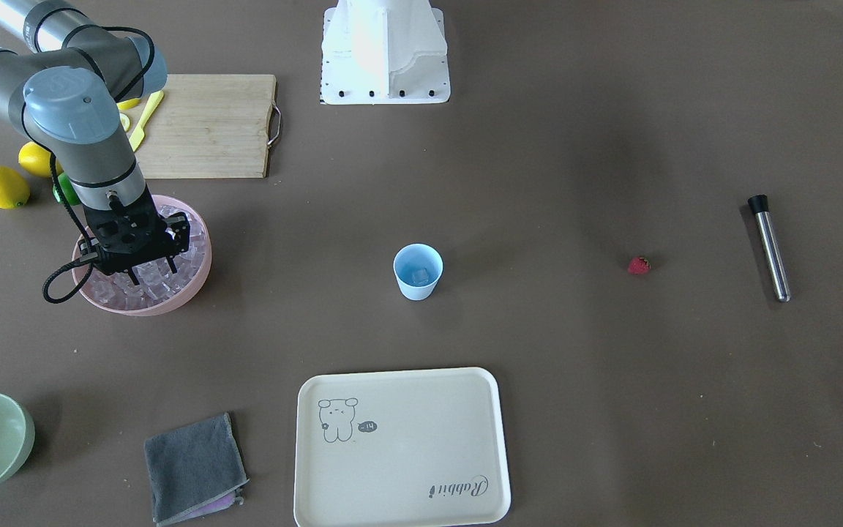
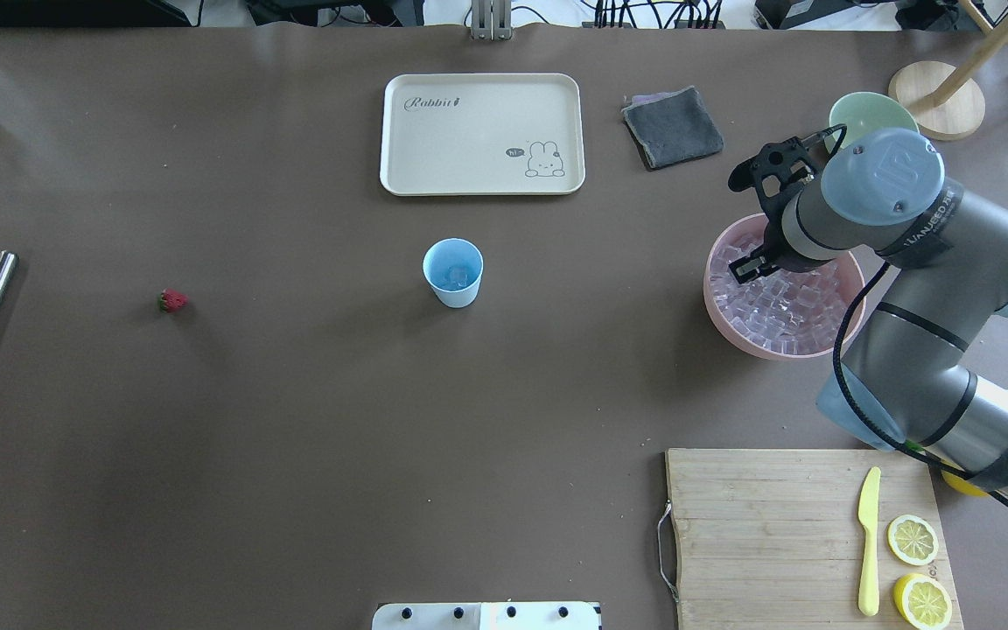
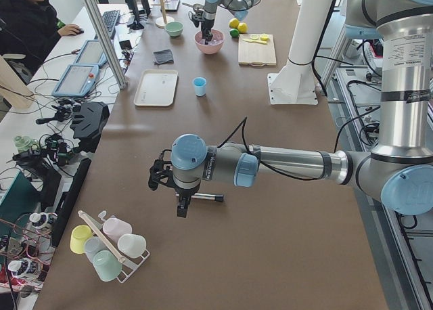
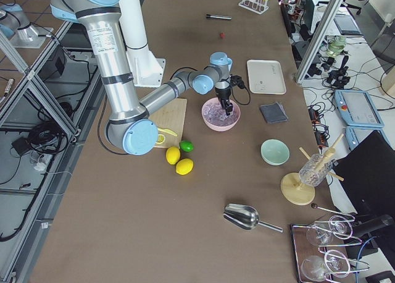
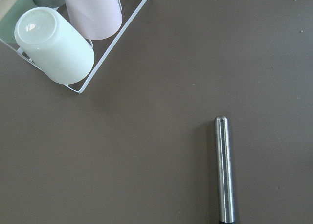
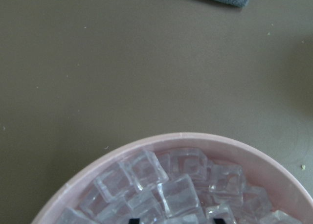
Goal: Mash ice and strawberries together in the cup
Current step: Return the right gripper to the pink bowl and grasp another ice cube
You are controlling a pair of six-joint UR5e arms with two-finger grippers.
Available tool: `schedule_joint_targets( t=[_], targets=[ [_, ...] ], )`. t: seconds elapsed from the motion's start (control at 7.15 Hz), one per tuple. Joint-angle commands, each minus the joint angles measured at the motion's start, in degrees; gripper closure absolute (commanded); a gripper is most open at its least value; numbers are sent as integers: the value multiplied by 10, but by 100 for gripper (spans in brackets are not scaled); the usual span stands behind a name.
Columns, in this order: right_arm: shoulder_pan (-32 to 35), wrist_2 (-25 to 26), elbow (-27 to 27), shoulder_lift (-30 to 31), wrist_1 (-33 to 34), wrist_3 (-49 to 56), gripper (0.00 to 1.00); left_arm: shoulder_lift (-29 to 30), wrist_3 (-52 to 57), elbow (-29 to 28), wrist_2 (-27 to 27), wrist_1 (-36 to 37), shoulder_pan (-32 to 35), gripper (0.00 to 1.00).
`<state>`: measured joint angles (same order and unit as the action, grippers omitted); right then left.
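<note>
Jaws spread, the right pincer (image 1: pixel 152 272) dips into the ice (image 6: pixel 181 194) in the pink bowl (image 6: pixel 195 137) beneath it, while the cup (image 1: pixel 418 272), well aside, holds some ice, the strawberry (image 1: pixel 639 265) far beyond it lies unloaded, nothing looks mashed, and the left pincer (image 3: pixel 180 208) cannot be judged wide or narrow.

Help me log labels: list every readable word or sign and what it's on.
"Rabbit": on the tray, in script near one corner.
"hi~": in a speech bubble beside the rabbit drawing on the tray.
Lettering on the right arm: too blurred to read.
Nothing else is legible.

a robot lab: aluminium posts (image 3: pixel 103 36), cables (image 3: pixel 57 110), control tablets (image 3: pixel 76 80).
</note>
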<state>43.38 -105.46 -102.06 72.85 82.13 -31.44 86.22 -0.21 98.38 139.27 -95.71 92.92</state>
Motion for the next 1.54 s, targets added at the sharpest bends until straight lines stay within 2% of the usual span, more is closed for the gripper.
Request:
schedule_joint_targets(
  t=[0.0,0.7,0.84,1.12,1.4],
  targets=[
    [1,-1,6,-6,1,1,50,-1,0,1,0,0,1,2],
    [0,3,8,4,1,2,50,-2,0,1,0,0,1,2],
    [-1,3,8,5,1,2,59,-1,1,0,0,0,1,3],
    [-1,2,7,5,1,2,85,3,1,-3,0,0,0,2],
    [17,-16,-15,-2,14,2,92,3,1,-3,0,0,1,2]
  ],
)
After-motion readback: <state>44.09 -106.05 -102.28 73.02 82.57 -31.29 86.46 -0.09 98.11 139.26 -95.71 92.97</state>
